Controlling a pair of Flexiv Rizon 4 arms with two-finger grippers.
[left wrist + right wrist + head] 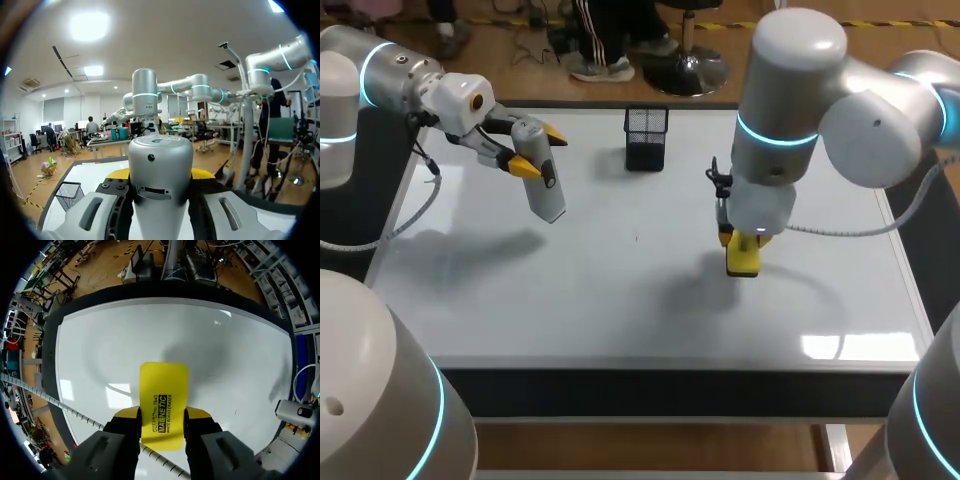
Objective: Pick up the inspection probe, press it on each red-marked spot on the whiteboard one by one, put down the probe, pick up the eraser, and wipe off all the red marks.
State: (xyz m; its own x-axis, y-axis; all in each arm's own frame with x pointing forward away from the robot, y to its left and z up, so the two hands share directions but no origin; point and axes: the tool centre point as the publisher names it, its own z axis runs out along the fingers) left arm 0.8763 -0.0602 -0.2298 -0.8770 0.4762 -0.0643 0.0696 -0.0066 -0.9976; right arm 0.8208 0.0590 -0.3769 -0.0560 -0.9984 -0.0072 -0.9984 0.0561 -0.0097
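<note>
**Tabletop stock: probe and eraser both in grip**

1. Whiteboard (620, 300): white, covering the tabletop, spread beneath both grippers.
2. Right arm (790, 60): from the right side, wrist pointed straight down. Right gripper (742, 245) low at the whiteboard, fingers pinching the yellow eraser (743, 262) from two sides. Eraser face turned to the whiteboard; contact not discernible.
3. Left arm (390, 70): from the left side. Left gripper (540, 150) raised well above the whiteboard, clamped on the inspection probe (548, 195).
4. Inspection probe: silver-grey cylinder, tilted, lower end hanging past the left gripper's yellow tips, clear of the surface.
5. Black mesh cup (646, 138): upright on the whiteboard, between the two grippers, apart from both, toward the far edge.
</note>
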